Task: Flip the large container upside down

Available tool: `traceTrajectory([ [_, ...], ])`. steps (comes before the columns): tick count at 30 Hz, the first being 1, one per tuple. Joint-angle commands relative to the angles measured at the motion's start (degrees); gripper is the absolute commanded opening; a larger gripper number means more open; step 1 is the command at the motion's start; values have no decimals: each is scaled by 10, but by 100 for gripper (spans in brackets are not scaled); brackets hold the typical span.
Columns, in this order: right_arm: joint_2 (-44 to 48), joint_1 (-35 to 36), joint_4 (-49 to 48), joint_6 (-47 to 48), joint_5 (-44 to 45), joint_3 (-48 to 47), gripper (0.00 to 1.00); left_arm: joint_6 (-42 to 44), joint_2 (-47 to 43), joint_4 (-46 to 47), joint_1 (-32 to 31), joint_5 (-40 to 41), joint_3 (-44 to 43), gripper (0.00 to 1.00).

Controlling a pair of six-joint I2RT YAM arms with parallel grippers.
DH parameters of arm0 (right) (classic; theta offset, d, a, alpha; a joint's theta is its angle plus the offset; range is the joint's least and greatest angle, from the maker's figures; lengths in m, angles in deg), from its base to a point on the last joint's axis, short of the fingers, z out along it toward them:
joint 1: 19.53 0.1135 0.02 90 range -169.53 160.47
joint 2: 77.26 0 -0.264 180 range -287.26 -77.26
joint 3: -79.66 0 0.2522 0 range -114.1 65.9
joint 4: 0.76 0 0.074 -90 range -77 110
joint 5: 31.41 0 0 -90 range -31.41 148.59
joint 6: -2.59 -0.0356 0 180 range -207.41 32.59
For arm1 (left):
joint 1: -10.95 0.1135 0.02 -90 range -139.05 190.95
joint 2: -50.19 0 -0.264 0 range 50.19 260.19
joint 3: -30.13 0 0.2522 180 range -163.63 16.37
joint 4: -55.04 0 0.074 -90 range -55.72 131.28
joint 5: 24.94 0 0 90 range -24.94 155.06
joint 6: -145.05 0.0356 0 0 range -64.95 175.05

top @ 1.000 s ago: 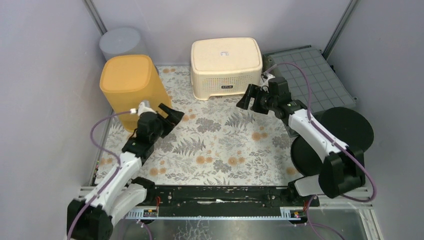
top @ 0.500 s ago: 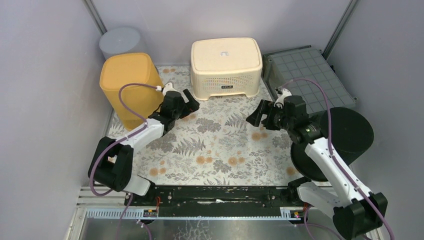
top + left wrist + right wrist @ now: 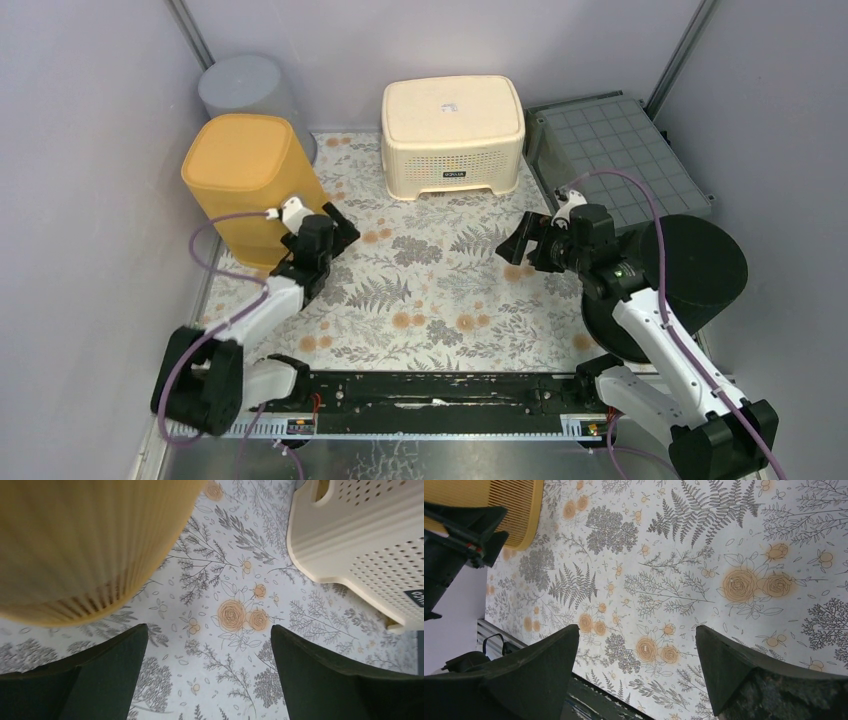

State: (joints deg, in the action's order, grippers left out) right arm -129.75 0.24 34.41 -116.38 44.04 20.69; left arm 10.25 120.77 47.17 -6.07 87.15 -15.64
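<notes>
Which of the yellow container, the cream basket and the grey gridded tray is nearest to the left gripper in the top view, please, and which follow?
1. The yellow container, right beside the left gripper, on the left.
2. The cream basket, back centre.
3. The grey gridded tray, back right.

A table top covered by a pale mat printed with grey ferns and orange flowers (image 3: 440, 290). At the middle of its back edge sits a cream perforated plastic basket (image 3: 452, 120), closed face up. To the basket's left and a little nearer stands a yellow ribbed plastic container (image 3: 245, 180), flat closed face up. Behind that, further left of the basket, is a grey plastic cylinder (image 3: 240, 85) in the corner. Just right of the basket lies a dark grey gridded plastic tray (image 3: 620, 150). Nearer than the tray, right of the basket, stands a black cylinder.
</notes>
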Motion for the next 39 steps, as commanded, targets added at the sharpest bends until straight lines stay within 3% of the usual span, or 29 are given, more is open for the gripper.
traceTrajectory([
  [1, -3, 0, -30, 4, 0, 12, 94, -6, -100, -15, 5, 26, 44, 100],
  [9, -18, 0, -46, 43, 41, 31, 96, 46, -209, -74, 1, -38, 35, 100],
  [16, 10, 0, -119, 102, 165, 91, 99, 110, -169, -58, 1, -17, 30, 100],
  [22, 30, -1, -173, 151, 288, 141, 99, 175, -97, 8, 1, -36, 34, 100],
  [27, 59, -2, -250, 188, 357, 202, 99, 227, -56, 46, 1, -5, 26, 100],
  [33, 80, -5, -338, 207, 407, 265, 99, 322, -63, 147, 1, -10, 77, 100],
  [39, 37, -24, -446, 224, 415, 299, 99, 388, -69, 242, 3, 37, 117, 100],
])
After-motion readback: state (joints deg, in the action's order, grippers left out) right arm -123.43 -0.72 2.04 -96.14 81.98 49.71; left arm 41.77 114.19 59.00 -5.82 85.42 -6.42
